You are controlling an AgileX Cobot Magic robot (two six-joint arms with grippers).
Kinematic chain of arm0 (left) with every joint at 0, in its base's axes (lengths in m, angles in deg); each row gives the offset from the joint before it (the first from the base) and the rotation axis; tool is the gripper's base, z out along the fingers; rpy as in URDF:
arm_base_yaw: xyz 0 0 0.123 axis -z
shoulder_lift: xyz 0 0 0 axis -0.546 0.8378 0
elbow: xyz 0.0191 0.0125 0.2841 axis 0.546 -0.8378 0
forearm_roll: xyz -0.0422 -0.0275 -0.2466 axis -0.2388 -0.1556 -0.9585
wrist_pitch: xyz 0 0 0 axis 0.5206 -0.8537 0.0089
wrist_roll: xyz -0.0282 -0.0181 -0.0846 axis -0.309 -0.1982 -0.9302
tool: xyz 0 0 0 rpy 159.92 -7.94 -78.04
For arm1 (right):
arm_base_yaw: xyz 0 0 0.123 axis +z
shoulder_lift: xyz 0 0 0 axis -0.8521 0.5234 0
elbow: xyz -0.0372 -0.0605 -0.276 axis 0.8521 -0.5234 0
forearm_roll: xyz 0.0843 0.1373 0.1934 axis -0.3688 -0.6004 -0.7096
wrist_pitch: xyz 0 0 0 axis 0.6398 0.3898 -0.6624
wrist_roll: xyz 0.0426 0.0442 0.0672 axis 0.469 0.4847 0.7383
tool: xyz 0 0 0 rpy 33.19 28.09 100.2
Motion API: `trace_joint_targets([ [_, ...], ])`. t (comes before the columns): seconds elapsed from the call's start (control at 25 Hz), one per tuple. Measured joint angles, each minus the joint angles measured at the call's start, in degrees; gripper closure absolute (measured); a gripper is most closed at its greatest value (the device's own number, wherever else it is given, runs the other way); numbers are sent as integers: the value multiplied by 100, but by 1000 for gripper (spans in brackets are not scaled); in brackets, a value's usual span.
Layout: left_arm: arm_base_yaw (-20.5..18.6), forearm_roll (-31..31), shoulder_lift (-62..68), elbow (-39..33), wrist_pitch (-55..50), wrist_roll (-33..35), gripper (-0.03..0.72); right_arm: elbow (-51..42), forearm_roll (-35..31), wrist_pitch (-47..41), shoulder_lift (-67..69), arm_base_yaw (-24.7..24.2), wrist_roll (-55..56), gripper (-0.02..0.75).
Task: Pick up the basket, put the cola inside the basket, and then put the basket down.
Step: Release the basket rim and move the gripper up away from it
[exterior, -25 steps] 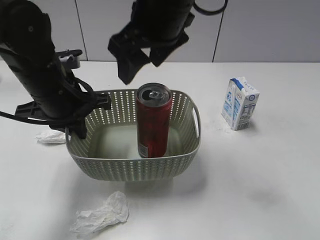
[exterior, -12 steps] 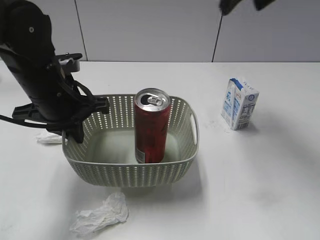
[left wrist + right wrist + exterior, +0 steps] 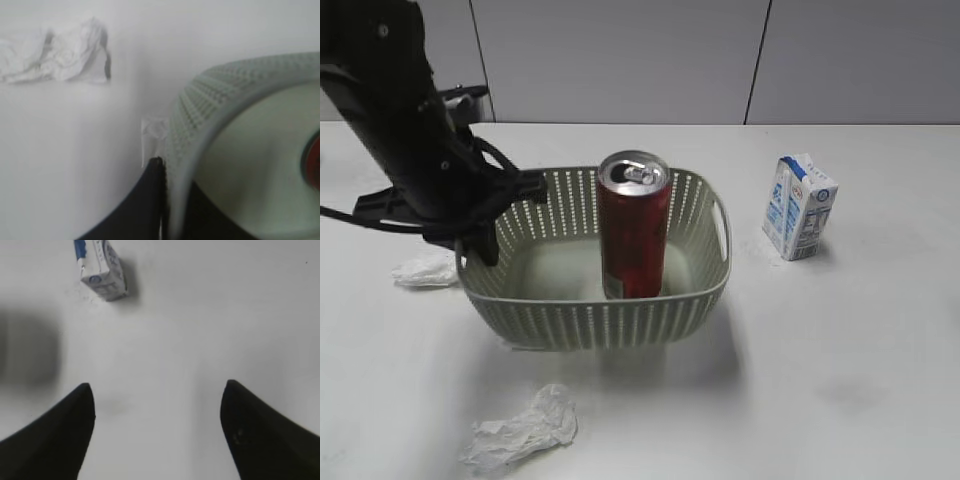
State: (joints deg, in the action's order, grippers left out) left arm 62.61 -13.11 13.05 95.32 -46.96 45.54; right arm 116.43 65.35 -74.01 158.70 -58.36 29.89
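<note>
The pale green basket is at the table's middle, with the red cola can standing upright inside it. My left gripper is shut on the basket's left rim. In the left wrist view the black fingers pinch the perforated basket wall, and a sliver of the red cola can shows at the right edge. My right gripper is open and empty above bare table. It is out of the exterior view.
A blue-and-white small carton stands right of the basket and also shows in the right wrist view. Crumpled white tissues lie left of the basket and in front of it. One tissue shows in the left wrist view.
My right gripper has risen away from the can and left the exterior view. The basket with the can has shifted slightly right and up, held by my left gripper.
</note>
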Motion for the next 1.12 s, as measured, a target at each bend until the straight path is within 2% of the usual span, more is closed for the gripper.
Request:
trace_joint_targets([
  [0.32, 0, 97, 404, 1235, -295, 0, 686, -2603, -179, 671, -2457, 0, -22, 149],
  [0.48, 0, 231, 967, 1857, -504, 5, 686, -3500, -198, 797, -3666, 0, -22, 149],
  [0.72, 0, 250, 1546, 2034, -385, 5, 686, -4273, -202, 836, -5111, 0, -27, 149],
  [1.12, 0, 353, 1684, 2040, -270, 5, 686, -4845, -197, 912, -6989, 0, -27, 149],
])
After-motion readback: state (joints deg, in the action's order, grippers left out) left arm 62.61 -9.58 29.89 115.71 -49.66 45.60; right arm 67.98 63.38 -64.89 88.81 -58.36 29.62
